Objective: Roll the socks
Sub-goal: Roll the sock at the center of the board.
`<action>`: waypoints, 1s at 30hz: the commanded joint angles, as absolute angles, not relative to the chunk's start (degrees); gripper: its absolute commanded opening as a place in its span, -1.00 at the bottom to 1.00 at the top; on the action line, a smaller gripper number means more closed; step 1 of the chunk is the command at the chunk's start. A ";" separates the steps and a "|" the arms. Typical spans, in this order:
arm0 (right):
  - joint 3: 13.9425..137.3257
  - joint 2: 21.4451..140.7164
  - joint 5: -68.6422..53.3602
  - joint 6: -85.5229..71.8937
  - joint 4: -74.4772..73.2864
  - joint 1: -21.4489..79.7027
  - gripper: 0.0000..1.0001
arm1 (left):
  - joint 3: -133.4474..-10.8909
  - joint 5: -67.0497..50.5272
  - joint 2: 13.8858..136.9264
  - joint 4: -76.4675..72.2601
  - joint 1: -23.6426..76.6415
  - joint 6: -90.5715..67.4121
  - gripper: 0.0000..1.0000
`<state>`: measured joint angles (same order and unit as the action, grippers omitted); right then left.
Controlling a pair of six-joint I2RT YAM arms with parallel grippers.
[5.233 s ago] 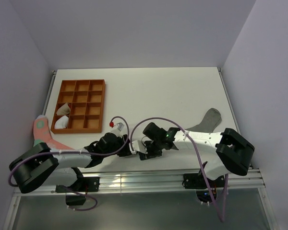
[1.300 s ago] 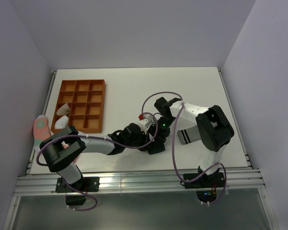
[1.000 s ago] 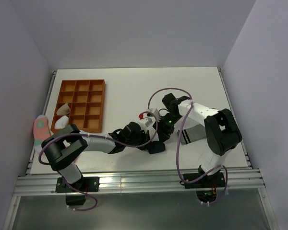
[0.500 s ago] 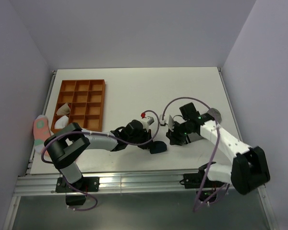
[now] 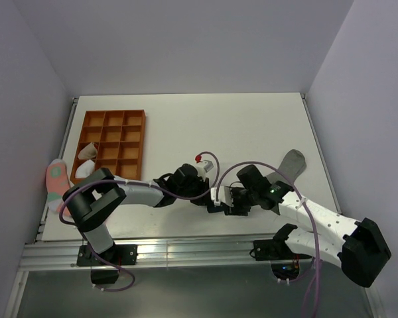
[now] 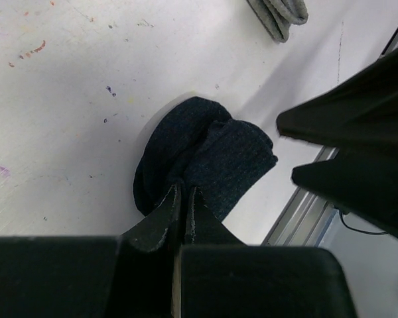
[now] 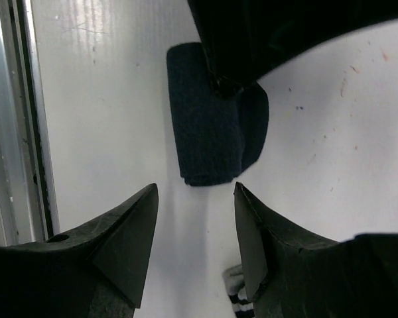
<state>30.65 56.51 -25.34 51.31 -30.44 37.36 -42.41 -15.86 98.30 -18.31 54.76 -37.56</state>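
We find the navy sock (image 6: 199, 156) lying folded into a short thick bundle on the white table (image 5: 186, 119), near its front edge and about mid-width. The left gripper (image 6: 181, 195) has its fingers pressed nearly together, pinching the near edge of that bundle. The right gripper (image 7: 194, 228) is spread wide just beside the bundle, apart from it. The grey sock (image 5: 288, 162) lies flat, well off to the right, its striped cuff showing at the bottom of the right wrist view.
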 commanded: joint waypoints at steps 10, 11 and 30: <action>28.04 60.28 -16.52 52.56 -21.53 46.49 0.16 | -40.69 -17.40 103.62 -6.33 54.76 -36.21 -0.99; 27.78 60.47 -16.18 52.65 -21.27 46.58 0.16 | -40.78 -17.58 103.80 -6.33 54.58 -36.21 -0.99; 30.85 75.39 -11.42 49.31 -19.77 48.43 -0.14 | -40.17 -26.98 103.45 -9.93 51.33 -39.10 -0.99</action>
<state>30.11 71.29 -12.67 51.44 -18.92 48.10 -43.20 -24.84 100.92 -19.73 51.44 -39.11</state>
